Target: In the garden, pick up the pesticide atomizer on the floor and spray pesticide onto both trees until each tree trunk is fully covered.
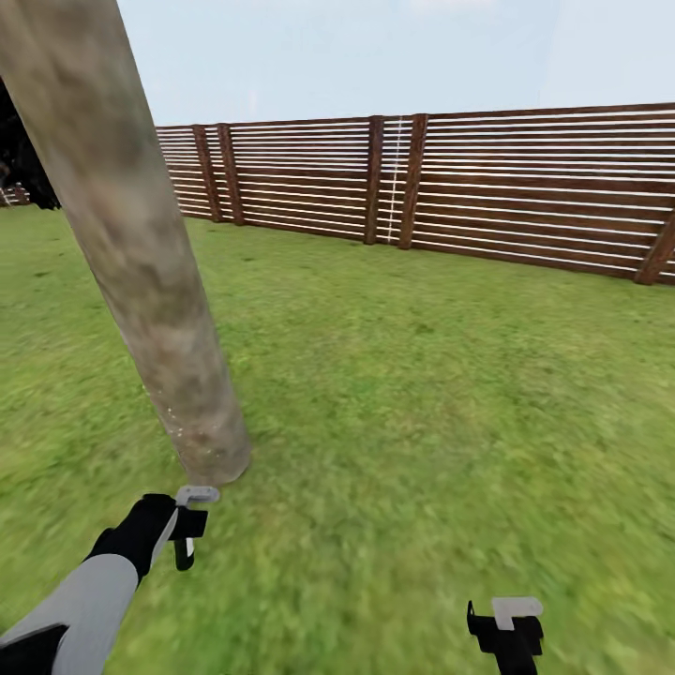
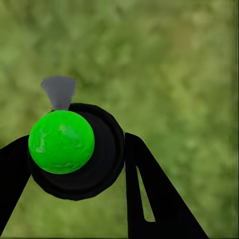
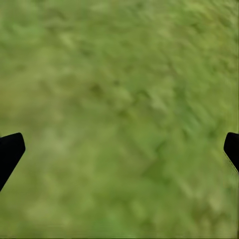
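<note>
Head view: left gripper (image 1: 187,525) hanging just beside trunk (image 1: 141,244) base, over grass (image 1: 422,422). Left wrist view: fingers (image 2: 149,199) clamping atomizer (image 2: 74,154), green cap showing. Right gripper (image 1: 506,628) hovering, fingers (image 3: 10,149) spread wide. Fence (image 1: 469,187) standing behind.

Your black left gripper (image 1: 187,525) is clamped on the dark round bottle (image 2: 79,154); your black right gripper (image 1: 506,628) hangs wide open.

Blurry green grass floor (image 3: 119,109), two black jaws set wide apart at the edges
</note>
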You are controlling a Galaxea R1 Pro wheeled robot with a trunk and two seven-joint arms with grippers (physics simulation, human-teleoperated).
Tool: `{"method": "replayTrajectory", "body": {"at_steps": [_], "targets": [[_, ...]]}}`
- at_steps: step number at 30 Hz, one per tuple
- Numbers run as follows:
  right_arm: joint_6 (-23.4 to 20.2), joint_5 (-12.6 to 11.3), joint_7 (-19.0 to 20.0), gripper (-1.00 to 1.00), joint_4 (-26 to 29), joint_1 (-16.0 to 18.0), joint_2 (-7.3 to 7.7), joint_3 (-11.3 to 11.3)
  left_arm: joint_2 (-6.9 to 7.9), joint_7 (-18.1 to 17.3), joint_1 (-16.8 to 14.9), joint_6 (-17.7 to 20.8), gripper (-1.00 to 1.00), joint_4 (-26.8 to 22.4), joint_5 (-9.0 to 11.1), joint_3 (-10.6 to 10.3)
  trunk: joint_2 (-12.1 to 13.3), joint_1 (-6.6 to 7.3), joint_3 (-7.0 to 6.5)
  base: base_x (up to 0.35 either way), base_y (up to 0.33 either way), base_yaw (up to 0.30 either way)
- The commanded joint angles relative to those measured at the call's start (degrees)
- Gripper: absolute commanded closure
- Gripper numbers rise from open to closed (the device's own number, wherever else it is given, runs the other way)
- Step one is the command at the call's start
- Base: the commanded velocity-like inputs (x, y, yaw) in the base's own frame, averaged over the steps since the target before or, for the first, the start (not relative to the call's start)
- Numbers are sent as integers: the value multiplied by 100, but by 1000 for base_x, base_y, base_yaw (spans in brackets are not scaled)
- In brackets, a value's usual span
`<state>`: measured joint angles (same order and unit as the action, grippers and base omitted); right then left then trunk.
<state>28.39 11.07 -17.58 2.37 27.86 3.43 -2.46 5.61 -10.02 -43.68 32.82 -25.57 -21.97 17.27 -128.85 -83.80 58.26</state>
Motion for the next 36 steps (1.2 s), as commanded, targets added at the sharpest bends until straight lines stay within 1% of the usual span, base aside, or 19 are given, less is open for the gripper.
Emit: {"method": "replayTrajectory", "body": {"at_steps": [1,10,20,23,24,26,27,30,33,34,36], "targets": [[0,0,0,-100,0,0,0,0,-17,0,0,-14,100,-1,-17,-3,0,0,0,6,-271,262],[0,0,0,-100,0,0,0,0,-22,9,0,-22,100,-50,-17,4,0,0,0,1,-274,265],[0,0,0,-100,0,0,0,0,-16,9,0,-22,100,-67,-9,13,0,0,0,70,-275,32],[0,2,0,-100,0,0,-6,0,-16,13,0,-149,100,-61,-9,22,0,0,0,10,-274,224],[0,1,0,-100,0,0,-7,0,-16,15,0,-184,100,-58,-9,37,0,0,0,3,-274,262],[0,0,0,-100,0,0,-8,0,-10,17,0,-241,100,-62,-12,192,0,0,0,1,-274,271],[0,0,0,-100,0,0,-9,0,-9,18,0,-250,100,-67,-13,229,0,0,0,0,-274,275],[0,2,0,-100,-1,0,-9,0,-10,18,0,-258,100,-73,-10,267,0,0,0,0,-274,276],[0,0,0,-100,0,0,-9,0,-57,18,0,-259,100,-69,-7,276,0,0,0,-104,-253,276],[0,1,0,-100,0,0,-9,0,-115,18,0,-259,100,-80,-8,280,0,0,0,-149,-143,276],[0,0,0,-100,0,0,-4,0,-181,18,-13,-259,100,-106,-9,260,0,0,0,-54,-52,276]]}}
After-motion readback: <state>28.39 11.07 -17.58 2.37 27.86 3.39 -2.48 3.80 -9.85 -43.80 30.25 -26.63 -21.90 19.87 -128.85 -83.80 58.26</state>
